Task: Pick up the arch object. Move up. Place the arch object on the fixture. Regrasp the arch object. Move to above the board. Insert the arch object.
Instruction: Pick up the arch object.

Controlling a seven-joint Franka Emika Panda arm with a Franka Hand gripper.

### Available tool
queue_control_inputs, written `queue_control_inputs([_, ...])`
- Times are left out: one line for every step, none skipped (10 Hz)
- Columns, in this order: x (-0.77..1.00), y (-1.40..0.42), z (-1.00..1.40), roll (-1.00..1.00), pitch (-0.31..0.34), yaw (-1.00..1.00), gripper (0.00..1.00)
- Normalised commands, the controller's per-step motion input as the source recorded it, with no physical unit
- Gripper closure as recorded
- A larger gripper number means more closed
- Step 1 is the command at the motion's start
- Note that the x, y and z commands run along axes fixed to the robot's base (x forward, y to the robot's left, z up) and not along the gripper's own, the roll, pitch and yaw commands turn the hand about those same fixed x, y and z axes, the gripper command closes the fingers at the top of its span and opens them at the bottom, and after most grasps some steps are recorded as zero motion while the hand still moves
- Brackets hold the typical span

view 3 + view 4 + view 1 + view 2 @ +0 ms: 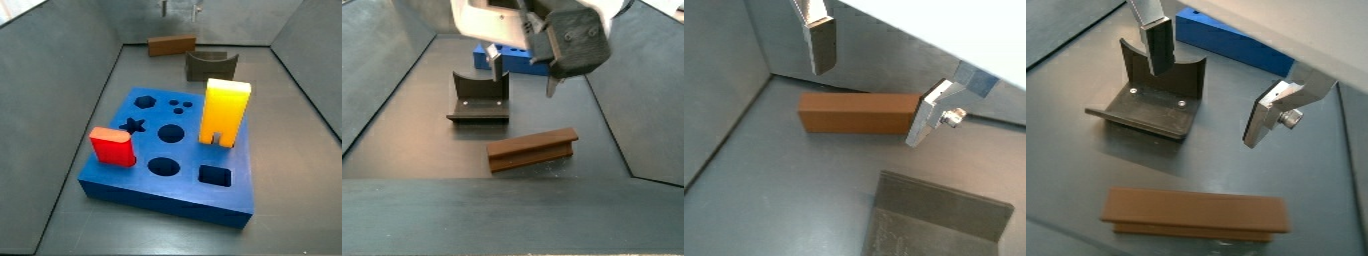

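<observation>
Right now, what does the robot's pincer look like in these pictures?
The pincer has two flat silver plate fingers with dark pads; one plate carries a small round metal screw. In a side view, the body above looks white with a dark grey housing.

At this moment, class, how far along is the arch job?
Nothing is done yet: the arch object lies on the floor. In hand: the gripper hangs open and empty above it, beside the fixture. Left: picking, placing, regrasping, inserting into the board.

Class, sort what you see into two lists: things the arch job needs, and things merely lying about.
Needed: arch, lying on the floor; fixture; board; gripper, open and empty, above the floor.
Lying about: yellow block and red block, both standing on the board.
</observation>
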Motion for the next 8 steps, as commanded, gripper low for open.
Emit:
queue_control_inputs([0.17,0.0,-0.23,0.0,0.014,-0.44,0.0])
queue_control_inputs([0.03,0.0,-0.31,0.0,0.0,-1.0,0.0])
queue_control_inputs([0.0,0.0,-0.33,0.0,0.0,-1.0,0.0])
queue_control_inputs([0.0,0.0,-0.35,0.0,0.0,-1.0,0.0])
queue_control_inputs([0.0,0.01,-0.37,0.0,0.0,-1.0,0.0])
queue_control_inputs([0.08,0.12,-0.38,0.0,0.021,-0.89,0.0])
queue_control_inputs([0.29,0.35,-0.31,0.0,0.086,-0.63,0.0])
queue_control_inputs([0.36,0.48,-0.2,0.0,0.101,-0.46,0.0])
